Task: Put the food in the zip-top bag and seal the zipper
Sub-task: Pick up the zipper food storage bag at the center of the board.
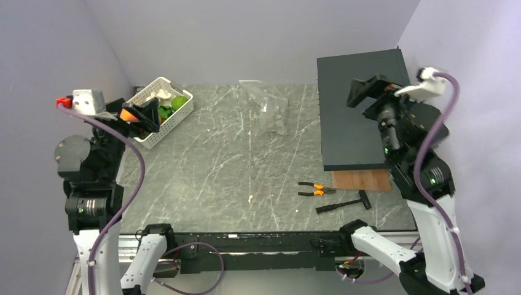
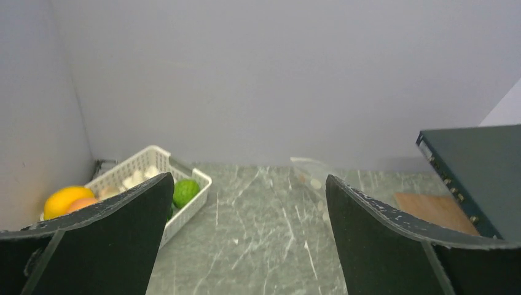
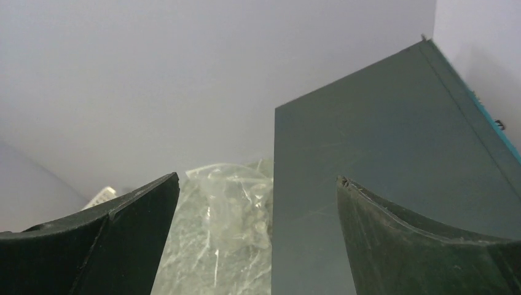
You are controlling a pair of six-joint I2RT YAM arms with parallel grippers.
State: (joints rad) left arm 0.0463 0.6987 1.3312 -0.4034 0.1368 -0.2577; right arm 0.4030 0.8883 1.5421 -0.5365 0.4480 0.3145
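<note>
Food: it sits in a white basket [image 1: 177, 88] at about 10 o'clock on the bench [image 1: 233, 178]. I can see a round green fruit [image 2: 185, 192], a yellow-orange citrus [image 2: 66, 200] and some pale mushrooms [image 2: 136, 178].
How the food may feel: the round fruit looks firm and smooth, so it may roll or slip. Grab it across the middle. The mushrooms look small and easy to squash, so pinch them gently.
Zip-top bag [image 1: 265, 104]: it lies crumpled at 12 o'clock, by the far wall, well apart from the basket. I cannot tell if anything is inside.
How the bag may feel: it looks light, soft and slippery, and it will likely slide if pushed. The best place to hold it is the stiffer edge at its mouth.
Zipper: too small to pick out.
Left gripper [image 2: 249, 181]: its fingers are wide apart and hold nothing. It hangs over the near end of the basket.
Right gripper [image 3: 258, 179]: its fingers are wide apart and hold nothing. It is up over a dark slab [image 1: 362, 110] at 2 o'clock.
Other things: pliers [image 1: 316, 188] and a hammer [image 1: 344, 203] lie at 5 o'clock.
</note>
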